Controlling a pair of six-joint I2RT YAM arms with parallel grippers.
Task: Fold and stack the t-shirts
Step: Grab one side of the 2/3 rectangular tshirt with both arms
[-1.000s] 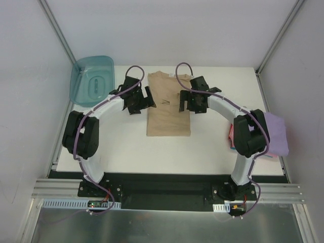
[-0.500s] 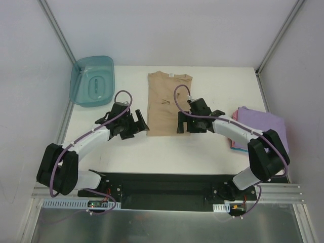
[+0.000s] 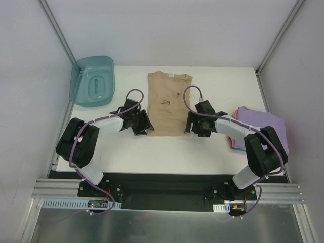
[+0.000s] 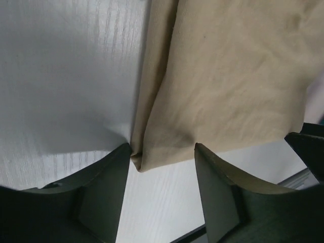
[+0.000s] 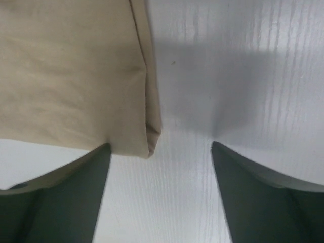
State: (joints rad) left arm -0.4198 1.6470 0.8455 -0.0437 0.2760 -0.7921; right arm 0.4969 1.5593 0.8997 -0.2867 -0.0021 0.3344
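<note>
1. as it lies flat in the middle of the white worktop (image 3: 126,152), the tan t-shirt (image 3: 169,101) is folded lengthwise into a narrow strip. its collar is at the far end and its hem is toward the arms.
2. the left gripper (image 3: 144,126) is down low at the shirt's near left corner and is released. its fingers (image 4: 101,192) stand apart with the folded corner lying between them, and the tip of the cloth touches the inner face of one finger.
3. the right gripper (image 3: 191,125) is at the near right corner, also released and spread wide. the doubled edge of the shirt lies in the gap close to one finger (image 5: 66,187), with bare worktop across the rest of the gap.
4. at the worktop's right edge a folded lavender t-shirt (image 3: 268,124) rests on a pink t-shirt (image 3: 233,145). both are partly hidden behind the right arm.
5. a teal tub (image 3: 92,81) sits at the far left corner, well apart from the shirts.
</note>
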